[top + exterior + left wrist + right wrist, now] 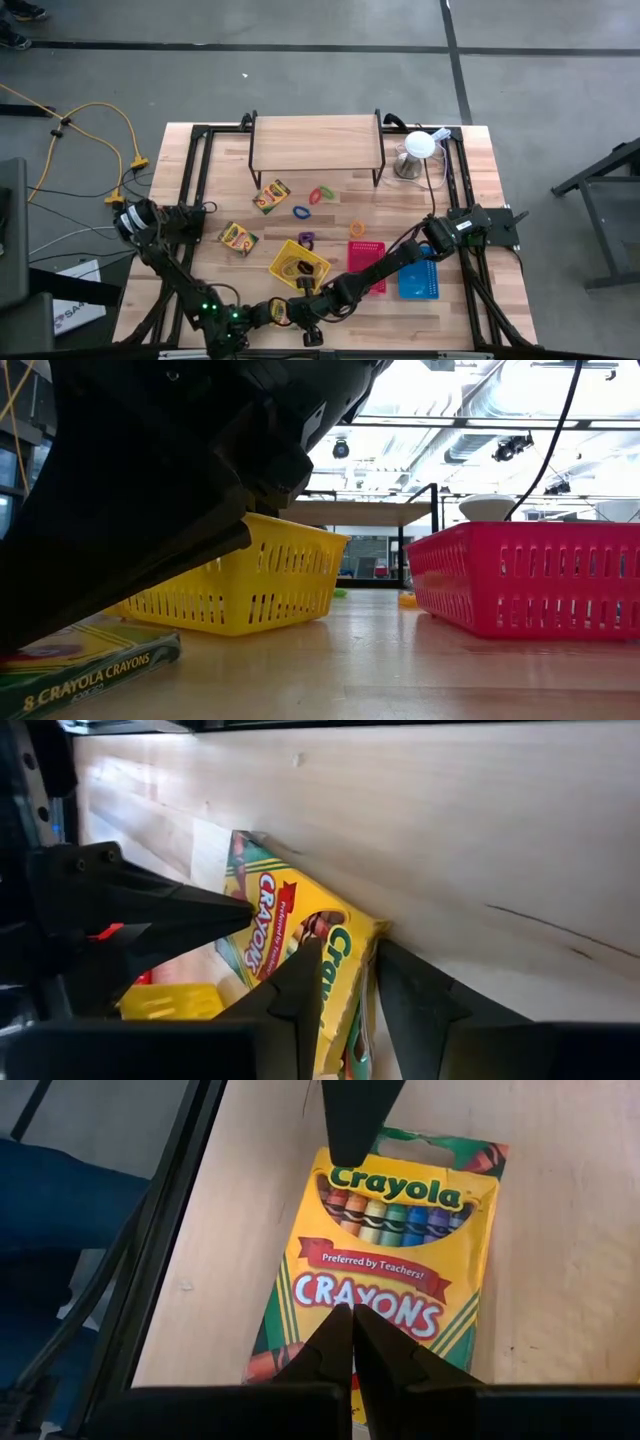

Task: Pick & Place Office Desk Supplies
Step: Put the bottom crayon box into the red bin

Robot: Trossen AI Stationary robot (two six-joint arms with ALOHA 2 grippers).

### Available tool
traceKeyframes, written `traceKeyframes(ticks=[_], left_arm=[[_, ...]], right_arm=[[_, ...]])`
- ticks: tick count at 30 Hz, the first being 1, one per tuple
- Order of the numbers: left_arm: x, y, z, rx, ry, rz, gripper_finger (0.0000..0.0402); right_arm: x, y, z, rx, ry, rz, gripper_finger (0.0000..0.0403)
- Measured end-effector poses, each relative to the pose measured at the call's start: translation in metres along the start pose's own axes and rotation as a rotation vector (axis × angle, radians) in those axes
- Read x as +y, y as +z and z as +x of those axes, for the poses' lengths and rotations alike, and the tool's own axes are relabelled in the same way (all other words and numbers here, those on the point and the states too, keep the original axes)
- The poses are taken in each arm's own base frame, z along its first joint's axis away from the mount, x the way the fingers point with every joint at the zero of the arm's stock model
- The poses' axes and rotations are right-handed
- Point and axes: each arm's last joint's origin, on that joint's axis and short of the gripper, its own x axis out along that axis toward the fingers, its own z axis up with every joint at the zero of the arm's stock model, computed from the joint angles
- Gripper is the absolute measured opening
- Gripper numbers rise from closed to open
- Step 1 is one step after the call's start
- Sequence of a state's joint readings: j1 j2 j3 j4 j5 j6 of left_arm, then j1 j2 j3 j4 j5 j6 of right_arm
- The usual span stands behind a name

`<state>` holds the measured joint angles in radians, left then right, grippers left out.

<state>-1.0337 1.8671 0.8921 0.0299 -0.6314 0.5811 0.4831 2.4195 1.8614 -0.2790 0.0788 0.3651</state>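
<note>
Reading "Crayola CRAYONS, Preferred by Teachers!", the crayon box [385, 1270] lies flat at the table's [470, 190] near edge. The left gripper [345, 995] straddles its end, fingers narrowing around it; the right gripper [350, 1342] is closed above it.

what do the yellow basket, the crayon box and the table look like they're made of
Yellow basket: likely moulded plastic, with even slotted walls and a slight sheen. Crayon box: printed card, seemingly glossy, with a flat folded hang tab. Table: pale wood, visible grain and plank seams, smooth finish.

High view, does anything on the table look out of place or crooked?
The yellow basket sits turned diagonally, while the red basket and blue basket beside it lie square to the table edge.
</note>
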Motion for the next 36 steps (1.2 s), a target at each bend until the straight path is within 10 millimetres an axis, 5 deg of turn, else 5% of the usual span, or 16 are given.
traceKeyframes(ticks=[15, 28, 36], left_arm=[[-0.0022, 0.0017, -0.0017, -0.012, -0.009, -0.039, 0.0084], [-0.0026, 0.0018, -0.0019, -0.015, -0.016, -0.059, 0.0008], [-0.0026, 0.0018, -0.0019, -0.015, -0.016, -0.059, 0.0001]], right_arm=[[0.0000, -0.0002, 0.0001, 0.001, 0.000, 0.001, 0.0002], [-0.0001, -0.0002, 0.0001, 0.002, -0.001, 0.001, 0.0002], [-0.0001, -0.0003, 0.0001, 0.002, -0.001, 0.001, 0.0002]])
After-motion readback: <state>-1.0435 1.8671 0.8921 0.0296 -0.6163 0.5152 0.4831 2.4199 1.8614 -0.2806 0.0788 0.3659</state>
